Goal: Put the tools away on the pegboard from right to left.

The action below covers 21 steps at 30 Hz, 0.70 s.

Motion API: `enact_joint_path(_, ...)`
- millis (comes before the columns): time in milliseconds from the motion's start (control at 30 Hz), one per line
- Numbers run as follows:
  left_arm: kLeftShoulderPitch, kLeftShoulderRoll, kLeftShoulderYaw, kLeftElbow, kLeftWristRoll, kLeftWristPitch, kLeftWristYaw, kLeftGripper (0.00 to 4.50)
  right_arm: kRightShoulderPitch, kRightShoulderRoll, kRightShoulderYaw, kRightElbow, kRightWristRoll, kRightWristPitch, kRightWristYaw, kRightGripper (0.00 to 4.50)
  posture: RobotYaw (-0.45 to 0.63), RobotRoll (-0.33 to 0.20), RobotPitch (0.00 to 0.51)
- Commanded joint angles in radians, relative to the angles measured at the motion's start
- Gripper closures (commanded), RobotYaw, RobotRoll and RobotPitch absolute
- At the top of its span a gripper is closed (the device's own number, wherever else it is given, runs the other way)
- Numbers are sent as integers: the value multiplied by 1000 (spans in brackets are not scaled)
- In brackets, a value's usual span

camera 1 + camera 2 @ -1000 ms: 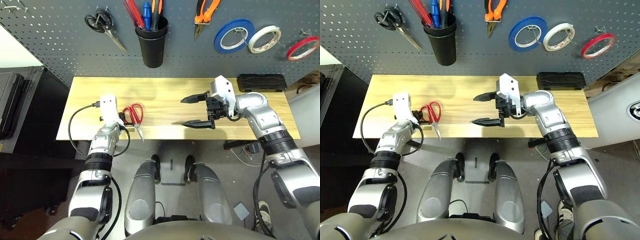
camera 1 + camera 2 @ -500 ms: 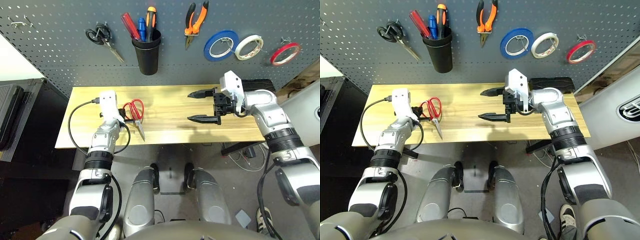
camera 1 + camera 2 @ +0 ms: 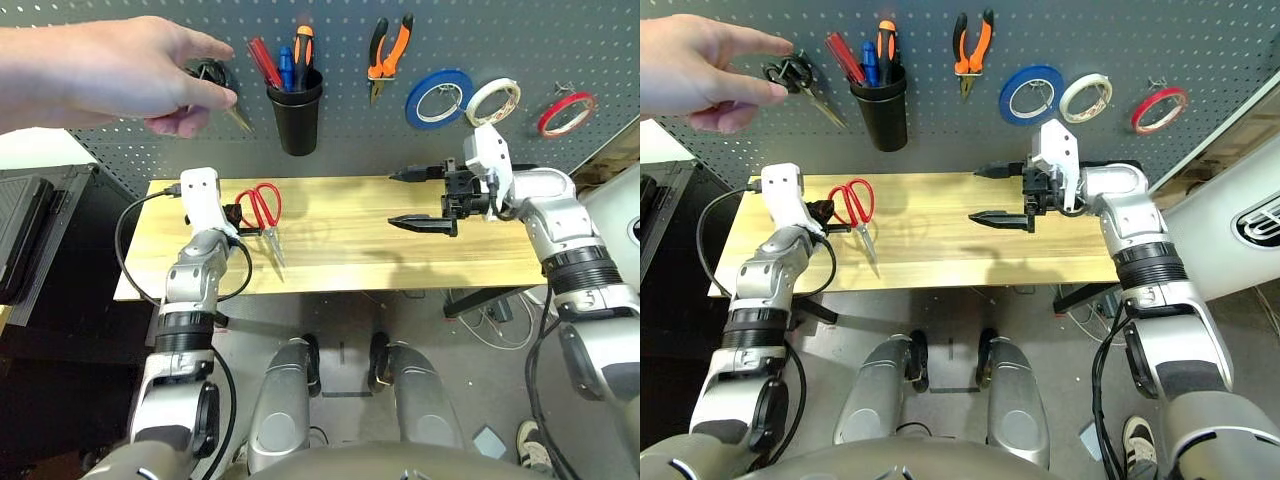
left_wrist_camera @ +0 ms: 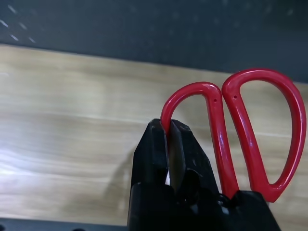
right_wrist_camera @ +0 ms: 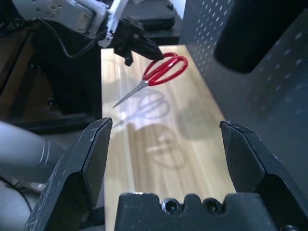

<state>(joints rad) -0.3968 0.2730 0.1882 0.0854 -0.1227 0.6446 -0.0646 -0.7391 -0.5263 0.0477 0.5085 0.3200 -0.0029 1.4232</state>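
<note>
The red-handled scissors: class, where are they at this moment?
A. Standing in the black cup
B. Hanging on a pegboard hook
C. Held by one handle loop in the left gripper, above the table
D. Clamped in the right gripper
C: the left gripper is shut on one loop of the red-handled scissors, which cast a shadow on the table.

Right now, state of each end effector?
Left end effector: shut on one handle loop of the red-handled scissors, blades hanging above the table.
Right end effector: open, holding nothing.
</note>
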Motion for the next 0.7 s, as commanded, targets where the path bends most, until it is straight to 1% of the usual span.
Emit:
enact_joint_path(33, 40, 9, 21, -97, -18, 60, -4, 4455, -6, -22, -24, 15, 20, -2, 30, 0, 39, 0, 112)
enact_joint_path(167, 71, 21, 46, -190, -24, 98, -3, 4455, -10, -45, -49, 3, 47, 12, 56, 0, 45, 0, 109)
enact_joint_path(267, 96, 37, 58, -268, -22, 119, -4, 4455, -10, -67, -90, -44, 107, 47, 79, 0, 45, 0, 109)
enact_joint_path(367, 115, 71, 53, -334, -1, 120, -5, 4455, -17, -93, -127, -80, 158, 92, 93, 0, 44, 0, 109)
enact_joint_path(533, 94, 80, 101, -404, -14, 126, 15, 4455, -43, -122, -173, -128, 217, 173, 80, 0, 40, 0, 107)
enact_joint_path(700, 44, 95, 129, -388, -11, 61, 17, 4455, -70, -132, -190, -139, 236, 209, 63, 0, 36, 0, 109)
